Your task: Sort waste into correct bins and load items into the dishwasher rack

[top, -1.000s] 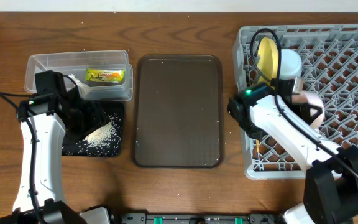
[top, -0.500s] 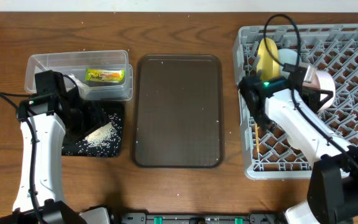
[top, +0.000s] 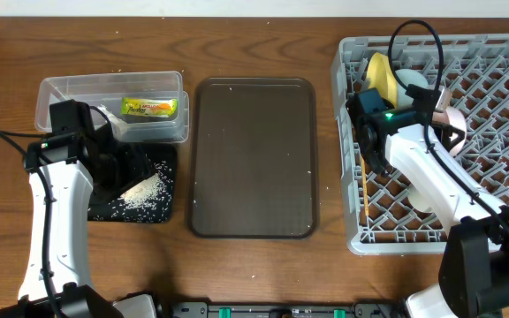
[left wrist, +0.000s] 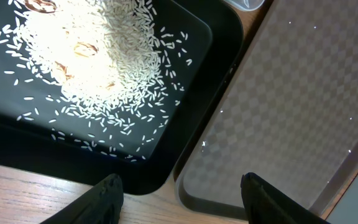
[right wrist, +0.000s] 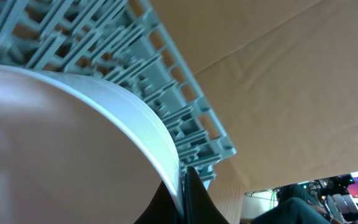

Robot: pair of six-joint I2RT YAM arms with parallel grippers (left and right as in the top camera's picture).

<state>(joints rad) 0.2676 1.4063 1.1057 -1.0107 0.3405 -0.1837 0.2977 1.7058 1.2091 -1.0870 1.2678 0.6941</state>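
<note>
My left gripper (left wrist: 185, 199) is open and empty, low over the corner where the black tray (left wrist: 17, 143) meets the brown tray (left wrist: 291, 112). A heap of white rice (top: 141, 188) lies in the black tray (top: 168, 159). The yellow-green wrapper (top: 149, 108) lies in the clear tub (top: 60, 88). My right gripper (right wrist: 182, 186) is shut on the rim of a pale bowl (right wrist: 55, 143), held tilted over the back of the grey rack (top: 493, 79), beside the upright yellow plate (top: 378, 75). A white cup or bowl (top: 414, 84) stands next to the plate.
The large brown serving tray (top: 253, 159) lies between the bins and the rack, with a few rice grains on it. Another white dish (top: 424, 198) sits in the rack, partly under my right arm. The rack's pegs (right wrist: 104, 37) are close behind the held bowl.
My right arm has carried the bowl from the rack's middle toward its back, near the yellow plate. The left arm has not moved.
</note>
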